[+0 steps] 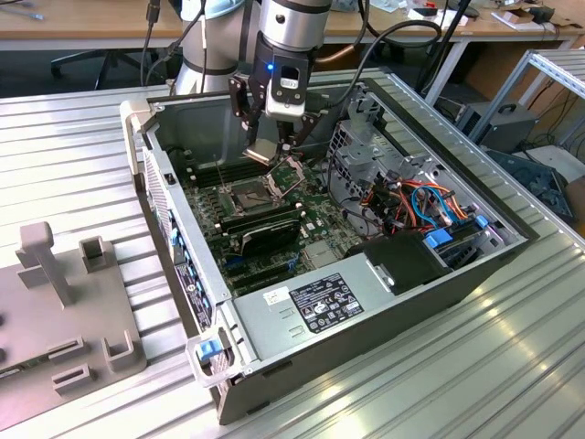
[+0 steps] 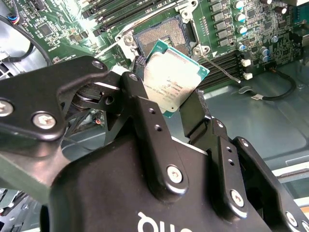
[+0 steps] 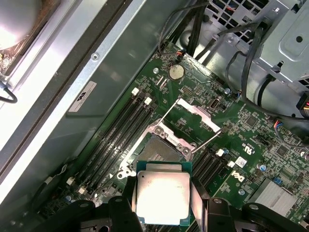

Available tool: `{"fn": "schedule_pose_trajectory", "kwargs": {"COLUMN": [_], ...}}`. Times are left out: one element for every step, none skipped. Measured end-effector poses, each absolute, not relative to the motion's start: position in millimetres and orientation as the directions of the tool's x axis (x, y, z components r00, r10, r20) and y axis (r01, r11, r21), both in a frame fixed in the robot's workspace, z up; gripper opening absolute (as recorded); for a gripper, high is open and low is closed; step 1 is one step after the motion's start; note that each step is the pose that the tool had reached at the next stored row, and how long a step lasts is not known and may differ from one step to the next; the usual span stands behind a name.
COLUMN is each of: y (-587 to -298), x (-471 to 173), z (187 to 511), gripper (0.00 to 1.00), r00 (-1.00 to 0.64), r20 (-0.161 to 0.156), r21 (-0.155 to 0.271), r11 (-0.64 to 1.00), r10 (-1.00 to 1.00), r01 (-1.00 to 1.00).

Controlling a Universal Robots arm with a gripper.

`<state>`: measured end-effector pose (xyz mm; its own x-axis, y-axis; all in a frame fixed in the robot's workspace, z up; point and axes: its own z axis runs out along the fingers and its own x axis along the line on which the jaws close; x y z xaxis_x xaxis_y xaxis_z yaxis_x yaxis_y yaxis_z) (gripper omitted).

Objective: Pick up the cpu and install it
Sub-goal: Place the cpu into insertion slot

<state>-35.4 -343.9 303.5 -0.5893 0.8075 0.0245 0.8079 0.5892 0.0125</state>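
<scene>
cpu (image 3: pixel 162 197) was pinched edgewise in the claw (image 2: pixel 168 101), held at 12 o'clock of the open socket (image 1: pixel 247 194) in the exterior view. Carry step judged in hand; square alignment needed before seating.

cpu (image 2: pixel 175 77) corner behind end effector (image 2: pixel 167 110)

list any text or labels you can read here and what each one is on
Nothing I can quote reliably.
Label on the power supply: print too small to read.
Lid of the cpu, held in the gripper: faint lines, blurred.
White sticker on the case wall: too small.
Motherboard markings: too small.
</scene>
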Motion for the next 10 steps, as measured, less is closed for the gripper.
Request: {"fn": "schedule_pose_trajectory", "kwargs": {"y": [-343.9, -343.9, -343.9, -343.9, -343.9, -343.9, -343.9, -343.9, -343.9, -343.9], "x": [-35.4, -35.4, -35.4, -35.4, -35.4, -35.4, -35.4, -35.4, -35.4, -35.4], "z": [303.5, 303.6, 303.6, 303.6, 303.6, 303.6, 303.6, 303.6, 303.7, 303.7], "gripper": [0.55, 0.55, 0.55, 0.55, 0.55, 0.55, 0.55, 0.55, 0.55, 0.55], "r00": [-0.589, -0.589, -0.589, -0.589, -0.589, -0.589, -0.589, -0.589, -0.589, -0.589], "r20": [0.024, 0.024, 0.024, 0.024, 0.025, 0.024, 0.024, 0.024, 0.024, 0.024], "r21": [0.013, 0.012, 0.013, 0.013, 0.013, 0.012, 0.013, 0.013, 0.013, 0.013], "r11": [0.589, 0.589, 0.589, 0.589, 0.589, 0.589, 0.589, 0.589, 0.589, 0.589], "r10": [0.808, 0.808, 0.808, 0.808, 0.808, 0.808, 0.808, 0.808, 0.808, 0.808], "r01": [0.808, 0.808, 0.808, 0.808, 0.808, 0.808, 0.808, 0.808, 0.808, 0.808]}}
